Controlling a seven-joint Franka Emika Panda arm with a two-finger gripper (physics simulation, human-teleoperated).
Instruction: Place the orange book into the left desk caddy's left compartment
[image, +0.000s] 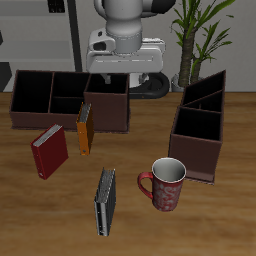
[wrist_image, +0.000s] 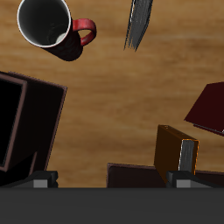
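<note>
Nearest the front edge lie a grey book (image: 105, 201) and mug (image: 166, 183); farther back the orange book (image: 84, 130) stands beside a red book (image: 49, 152), well apart from the left caddy (image: 198, 130). Gripper (image: 124, 62) state: open. Risk: grabbing the red one.

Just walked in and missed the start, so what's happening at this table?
A Franka arm hangs over the back of the table, holding nothing yet. The orange book stands on the wood beside the red book, in front of the broadside caddy, untouched. The left desk caddy sits apart, and no book shows in its left compartment. A grey-black book and a red mug lie nearer the front edge. The gripper's fingertips show wide apart, so I can tell it is open.
</note>
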